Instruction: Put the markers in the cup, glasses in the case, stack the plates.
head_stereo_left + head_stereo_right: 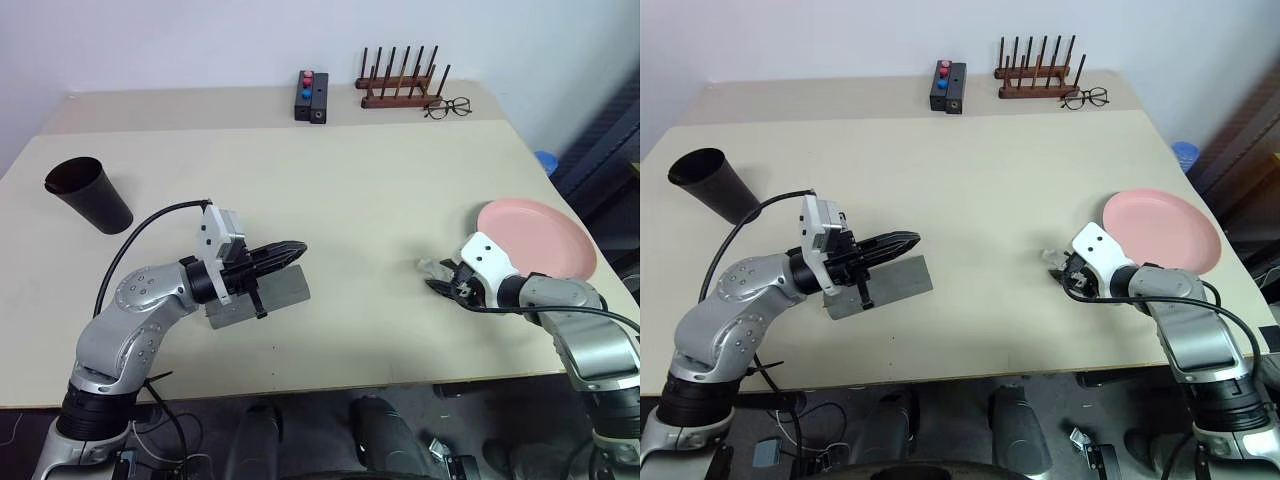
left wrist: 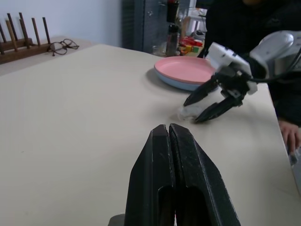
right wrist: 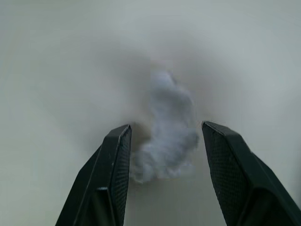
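The black cup (image 1: 88,192) stands at the table's left. My left gripper (image 1: 298,250) is shut with nothing in it, hovering level just over the closed grey case (image 1: 270,296). The pink plate (image 1: 535,237) lies on the light blue plate (image 2: 181,85) at the right edge. Beside them my right gripper (image 3: 166,126) is open and tilted down. Its fingers (image 3: 113,160) straddle a small crumpled white wad (image 3: 169,127) on the tabletop without pinching it. The markers are out of view.
At the back stand a black box with red and blue buttons (image 1: 312,95) and a wooden peg rack (image 1: 400,85), with thin wire-framed eyeglasses (image 1: 447,107) next to it. A person in dark clothes (image 2: 244,19) stands beyond the table's right edge, a hand (image 2: 288,134) near it.
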